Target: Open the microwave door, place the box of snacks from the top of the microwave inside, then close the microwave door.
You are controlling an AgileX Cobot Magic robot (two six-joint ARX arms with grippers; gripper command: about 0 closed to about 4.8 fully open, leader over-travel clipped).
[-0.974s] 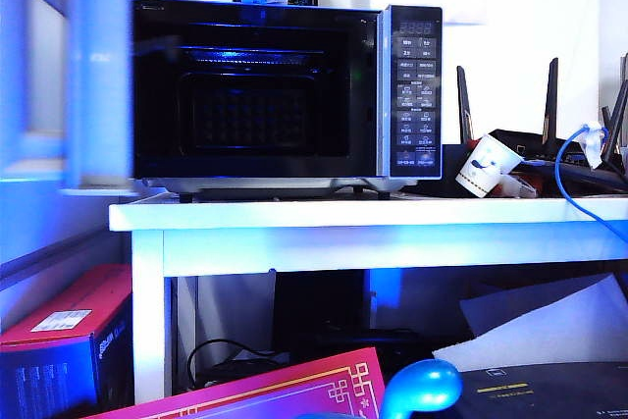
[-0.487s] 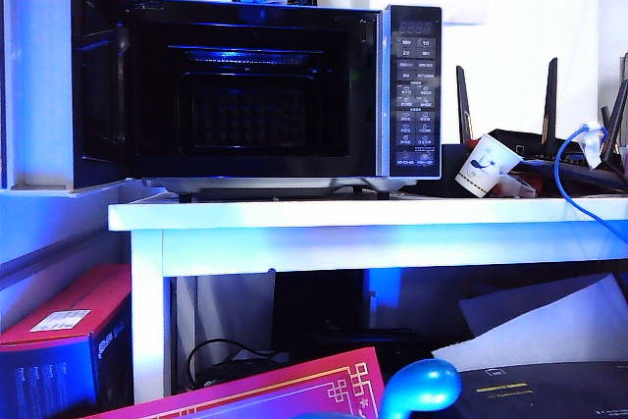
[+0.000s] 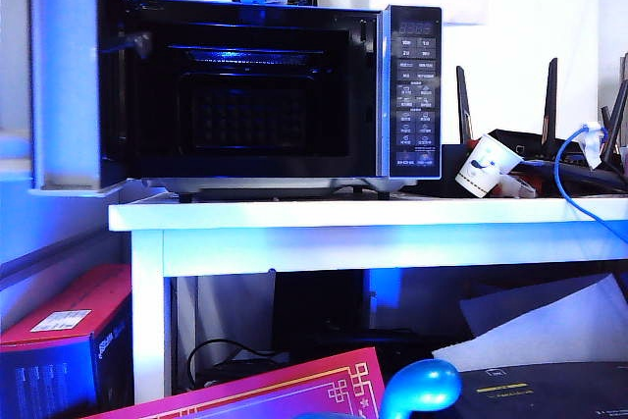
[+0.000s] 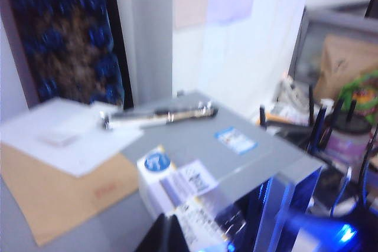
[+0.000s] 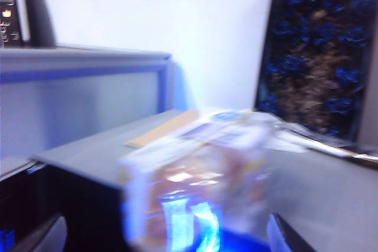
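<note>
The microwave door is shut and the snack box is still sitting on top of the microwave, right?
Not quite. The microwave door is swung open at the left; the exterior view shows the dark inside of the microwave. The rest is right: the box of snacks sits on top, as both wrist views show, beyond the right gripper's open fingers.

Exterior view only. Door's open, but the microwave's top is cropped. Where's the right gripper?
Observer: The right gripper is out of that view, short of the box.
Operator: Jaws shut on it?
Observer: No, they are spread wide, with the box still ahead of them.
Operator: And the left?
Observer: The left gripper is shut, close to the box's sticker end.
</note>
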